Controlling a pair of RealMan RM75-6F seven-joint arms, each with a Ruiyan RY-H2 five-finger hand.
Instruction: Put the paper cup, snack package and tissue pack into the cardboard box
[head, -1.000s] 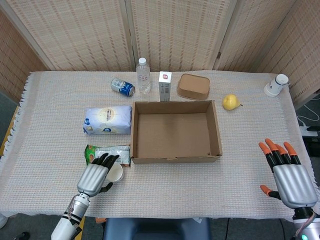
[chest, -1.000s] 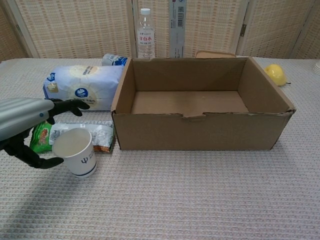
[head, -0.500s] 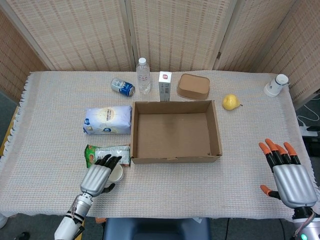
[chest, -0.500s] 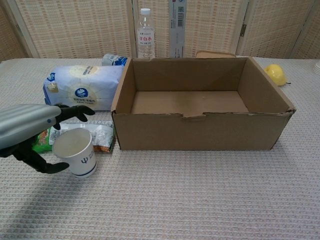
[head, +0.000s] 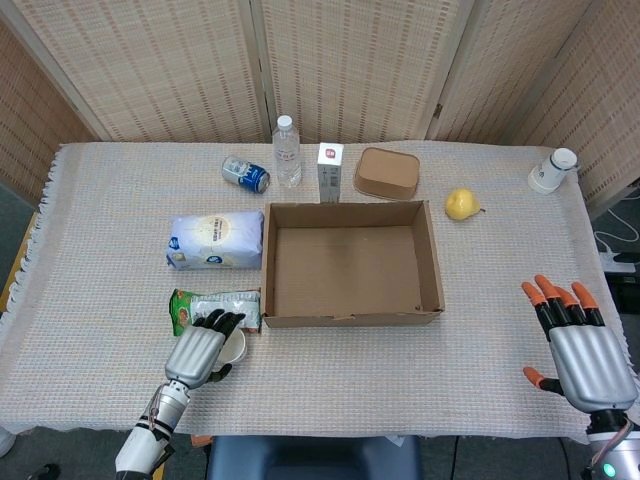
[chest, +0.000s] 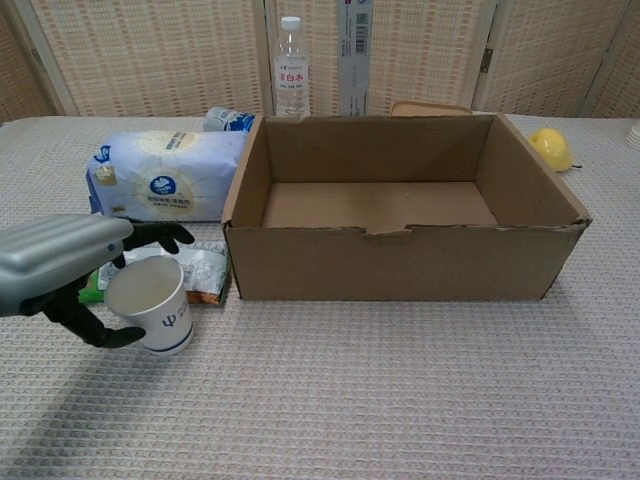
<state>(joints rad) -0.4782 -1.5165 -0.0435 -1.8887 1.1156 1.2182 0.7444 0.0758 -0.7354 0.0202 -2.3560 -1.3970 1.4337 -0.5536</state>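
Note:
The white paper cup stands upright on the cloth near the box's front left corner, also seen from above as the paper cup. My left hand is cupped around it from the left, fingers behind the rim and thumb low at its side; a firm grip does not show. The green snack package lies flat just behind the cup. The blue-and-white tissue pack lies beside the box's left wall. The open cardboard box has nothing in it. My right hand hovers open at the near right.
Along the far side stand a can, a water bottle, a small carton and a brown lidded container. A yellow pear and a tipped white cup lie at the far right.
My left hand has shifted slightly nearer and lower around the cup, with its fingers reaching further past the rim. The cup has not moved. The right hand drifted a little to the right.

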